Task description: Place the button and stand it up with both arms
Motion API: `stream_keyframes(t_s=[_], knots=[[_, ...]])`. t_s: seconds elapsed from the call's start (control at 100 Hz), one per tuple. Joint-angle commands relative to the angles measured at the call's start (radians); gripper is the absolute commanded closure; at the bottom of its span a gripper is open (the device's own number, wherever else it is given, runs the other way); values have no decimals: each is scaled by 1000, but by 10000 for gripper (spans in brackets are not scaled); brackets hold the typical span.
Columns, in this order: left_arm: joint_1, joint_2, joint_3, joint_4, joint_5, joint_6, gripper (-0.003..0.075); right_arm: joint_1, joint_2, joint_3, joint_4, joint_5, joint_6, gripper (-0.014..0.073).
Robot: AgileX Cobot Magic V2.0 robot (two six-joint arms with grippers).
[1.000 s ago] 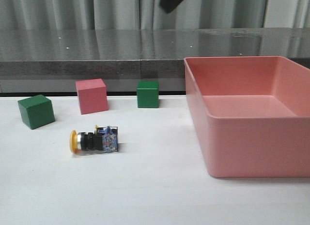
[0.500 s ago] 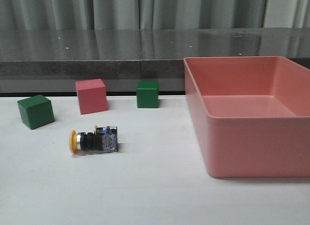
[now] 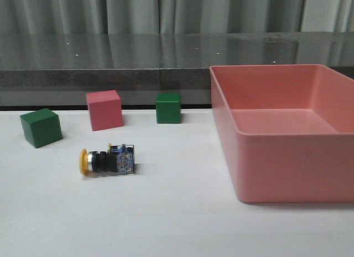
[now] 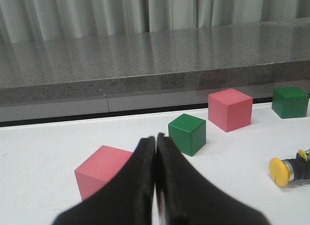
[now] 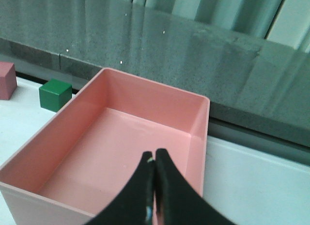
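Observation:
The button [image 3: 108, 160] lies on its side on the white table, yellow cap to the left, blue-and-clear base to the right. It also shows at the edge of the left wrist view [image 4: 290, 169]. Neither gripper shows in the front view. My left gripper [image 4: 156, 140] is shut and empty, above the table near a pink cube [image 4: 104, 170], well apart from the button. My right gripper [image 5: 154, 159] is shut and empty, above the pink bin [image 5: 203, 113].
A large empty pink bin [image 3: 276, 71] fills the right of the table. A green cube [image 3: 41, 127], a pink cube [image 3: 104, 109] and a second green cube [image 3: 168, 107] stand behind the button. A dark grey ledge runs behind the table.
A dark arm part at the top of the front view earlier has gone out of view. The button and cubes have not moved.

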Motion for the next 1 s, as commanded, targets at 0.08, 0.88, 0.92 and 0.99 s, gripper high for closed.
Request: stream_keyframes(t_s=[0.08, 0.88, 0.92, 0.99], knots=[[0, -32, 46, -3, -83, -11, 740, -7, -119, 12, 12, -26, 2, 655], [0, -32, 22, -310, -294, -13, 740, -7, -138, 16, 12, 11, 2, 655], [0, -27, -2, -326, -272, -13, 740, -7, -138, 16, 12, 11, 2, 655], [0, 1, -58, -328, -173, -13, 740, -7, -138, 16, 12, 11, 2, 655]])
